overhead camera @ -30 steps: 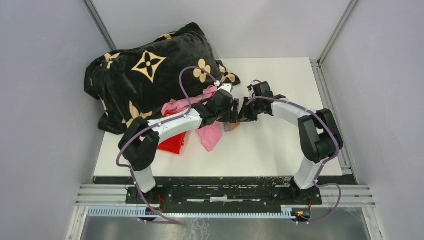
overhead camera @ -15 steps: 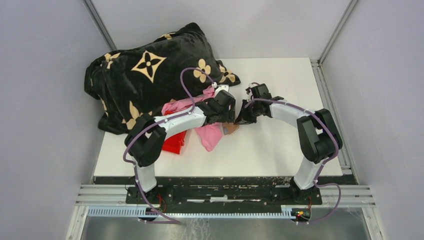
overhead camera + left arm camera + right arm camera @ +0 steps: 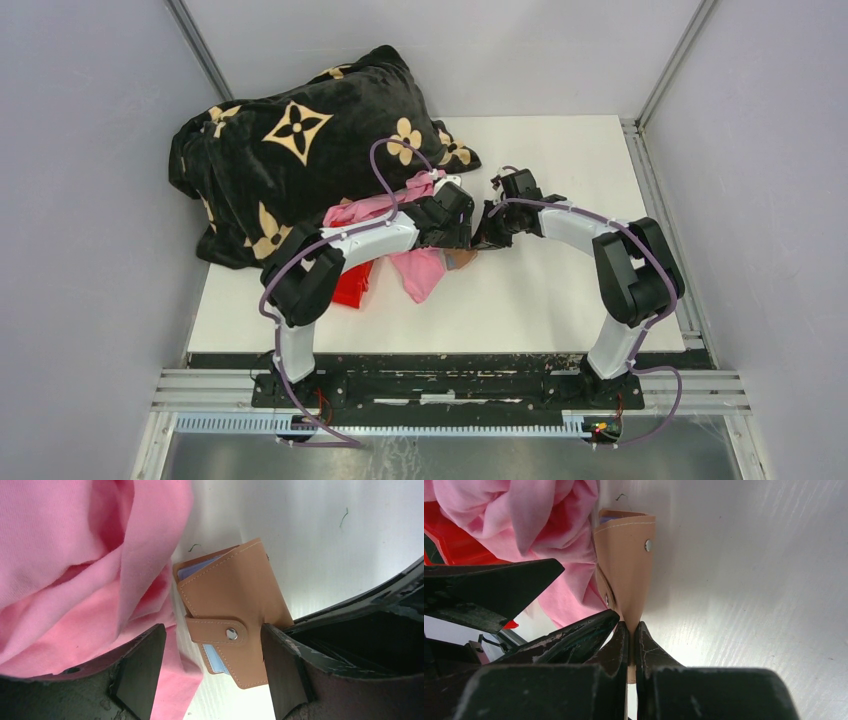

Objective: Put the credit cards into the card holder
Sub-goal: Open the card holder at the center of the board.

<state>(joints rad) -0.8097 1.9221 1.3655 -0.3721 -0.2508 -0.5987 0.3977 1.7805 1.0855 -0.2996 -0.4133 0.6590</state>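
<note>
Right end effector [image 3: 629,630] pinches an edge of the tan stitched-leather card holder [image 3: 235,600]; left end effector [image 3: 210,647] gapes over it, pink cloth [image 3: 75,555] crowding frame-left.

Plain pale grey walls [image 3: 90,250] box in the scene on three sides; flat white rectangular tabletop [image 3: 520,300] fills the middle, evenly lit, with ribbed silver aluminium rails [image 3: 200,385] along its near edge.

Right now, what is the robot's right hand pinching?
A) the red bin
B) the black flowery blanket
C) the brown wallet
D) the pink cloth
C: in the right wrist view, the right hand is closed tight on the bottom edge of the brown wallet, with the pink cloth only lying beside it.
</note>
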